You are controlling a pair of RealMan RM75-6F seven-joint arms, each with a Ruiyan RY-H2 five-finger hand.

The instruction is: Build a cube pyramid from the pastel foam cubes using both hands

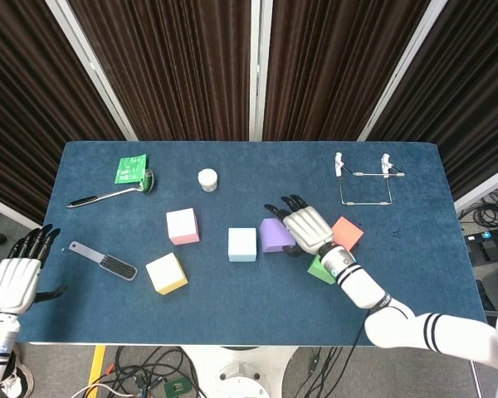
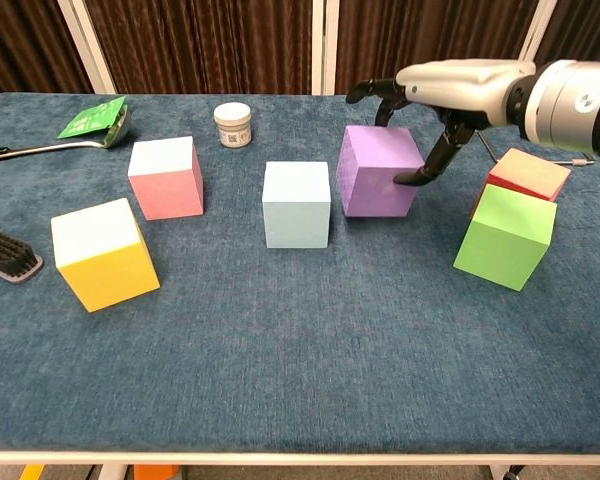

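Clutter on a blue felt-covered worktop (image 1: 232, 286), backed by dark brown curtains (image 1: 174, 66).

At the far left, a green foil packet (image 1: 131, 169) lies touching the bowl of a long-handled metal spoon (image 1: 108, 195); nearer the front edge sits a black-bristled brush with a grey handle (image 1: 104, 260). A small white-lidded round jar (image 2: 232, 124) stands toward the back centre, and a bent wire rack with white clips (image 1: 365, 186) stands at the far right.

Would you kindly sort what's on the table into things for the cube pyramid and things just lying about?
For the job: purple cube, blue cube, pink cube, yellow cube, green cube, red cube.
Lying about: jar, spoon, green packet, brush, wire rack.
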